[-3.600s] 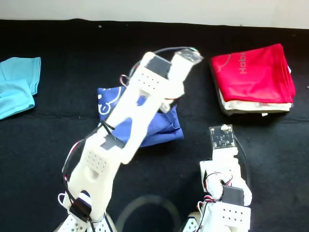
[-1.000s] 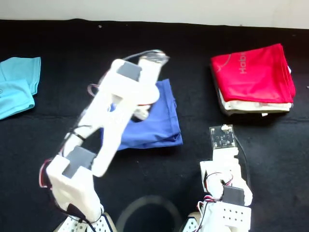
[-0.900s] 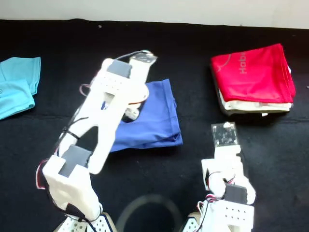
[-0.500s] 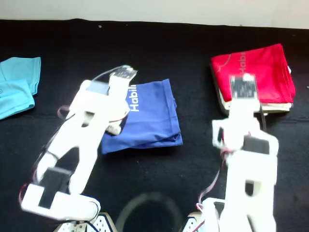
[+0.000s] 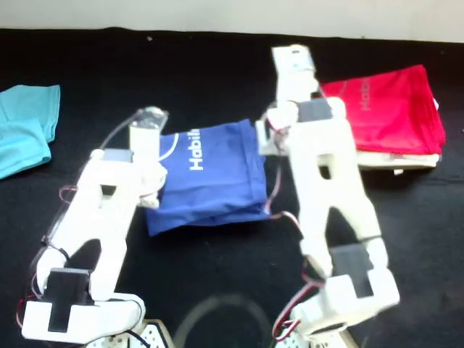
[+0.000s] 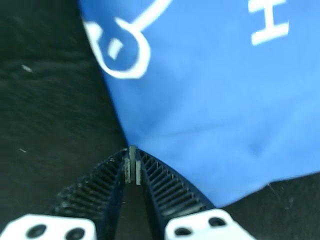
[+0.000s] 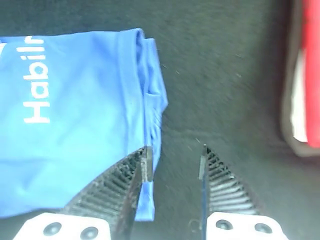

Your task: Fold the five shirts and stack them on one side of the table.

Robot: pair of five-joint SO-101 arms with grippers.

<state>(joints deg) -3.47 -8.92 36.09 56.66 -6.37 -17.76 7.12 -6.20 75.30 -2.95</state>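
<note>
While right pincer (image 7: 175,165) gapes, blue shirt (image 7: 75,135) alongside

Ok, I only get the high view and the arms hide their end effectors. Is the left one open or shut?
Observer: Shut. Its wrist view shows the left end effector with its tips pressed together right at the edge of the blue shirt.
Operator: And the right one?
Observer: The right end effector is open, with one finger over the shirt's folded edge and the other over the black table.
Operator: Is it pinching the shirt?
Observer: No. In the right wrist view, only a sliver of the shirt's edge sits in the gap. The rest is table and nothing is clamped.
</note>
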